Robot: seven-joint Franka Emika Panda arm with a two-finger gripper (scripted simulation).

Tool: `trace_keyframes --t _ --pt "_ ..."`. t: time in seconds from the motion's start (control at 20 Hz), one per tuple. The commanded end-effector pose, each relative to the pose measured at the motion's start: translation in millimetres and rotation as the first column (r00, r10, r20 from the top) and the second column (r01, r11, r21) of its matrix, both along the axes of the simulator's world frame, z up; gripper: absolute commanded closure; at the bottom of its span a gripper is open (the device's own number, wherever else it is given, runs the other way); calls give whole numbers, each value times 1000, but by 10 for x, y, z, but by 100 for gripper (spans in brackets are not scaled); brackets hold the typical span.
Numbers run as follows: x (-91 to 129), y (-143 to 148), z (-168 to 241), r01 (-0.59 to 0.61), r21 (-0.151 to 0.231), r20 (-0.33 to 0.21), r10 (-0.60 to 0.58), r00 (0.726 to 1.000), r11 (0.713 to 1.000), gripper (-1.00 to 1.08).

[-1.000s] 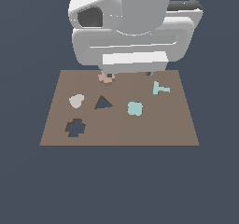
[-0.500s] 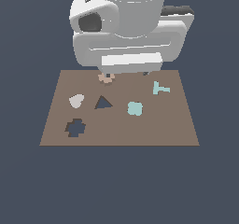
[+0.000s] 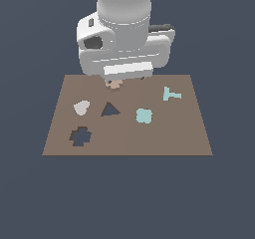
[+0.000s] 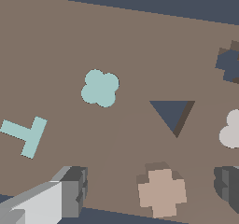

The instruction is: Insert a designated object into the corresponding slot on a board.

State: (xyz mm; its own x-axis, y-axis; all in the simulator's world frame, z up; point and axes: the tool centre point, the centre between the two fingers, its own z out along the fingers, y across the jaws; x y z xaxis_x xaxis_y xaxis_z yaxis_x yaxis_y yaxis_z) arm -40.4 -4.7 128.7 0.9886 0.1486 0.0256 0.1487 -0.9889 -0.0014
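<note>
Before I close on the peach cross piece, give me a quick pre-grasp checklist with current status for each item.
1. Gripper open: ok, fingers stand apart.
2. Peach cross piece between the fingers: ok, it lies flat on the board, nearer one finger than the other.
3. Fingers low enough to pinch the piece: cannot tell.
4. Cross slot free: ok, nothing in it.
5. Neighbours out of the way: ok, grey rounded piece, triangular hole and teal lobed piece lie apart from the piece.
</note>
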Motion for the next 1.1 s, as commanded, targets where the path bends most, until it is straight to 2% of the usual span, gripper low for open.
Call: trace_keyframes --t 0.0,0.5,1.05 --pt "-146 -88 -173 -25 -1 -6 25 1000 1000 -92" --pt "-540 -375 -682 -100 -4 -22 100 995 995 -92" --pt "-600 -441 -805 -112 -5 -26 112 993 994 -92"
